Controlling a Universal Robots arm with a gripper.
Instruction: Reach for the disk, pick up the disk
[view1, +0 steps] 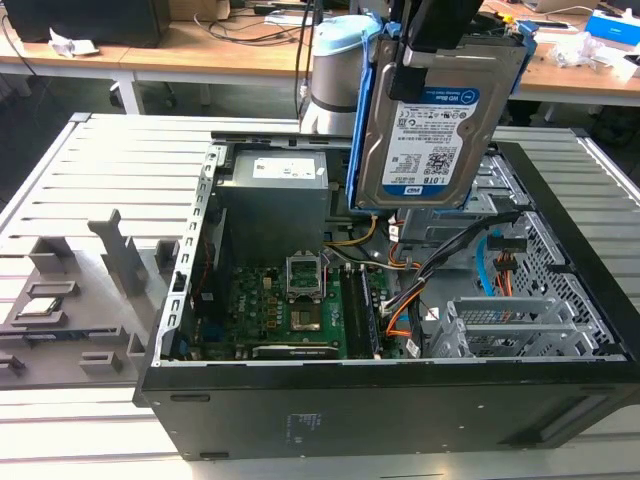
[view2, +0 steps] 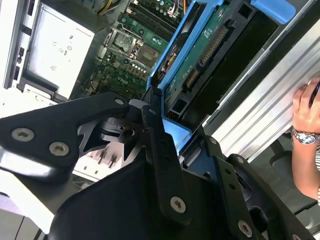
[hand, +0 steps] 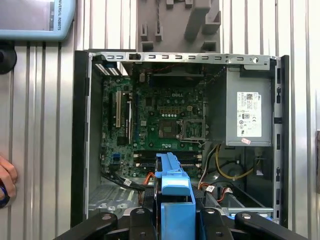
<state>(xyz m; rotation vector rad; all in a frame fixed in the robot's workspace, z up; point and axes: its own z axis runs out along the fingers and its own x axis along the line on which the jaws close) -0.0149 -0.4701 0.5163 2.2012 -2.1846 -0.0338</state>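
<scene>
the pincer is clenched on the top edge of the disk, which hangs upright with its long axis vertical, at six o'clock from the pincer, clear above the open computer case.

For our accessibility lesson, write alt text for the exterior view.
The hand holds the disk upright, label facing the camera, lifted above an open computer case. Inside lie a green motherboard, a grey power supply and cables.
</scene>
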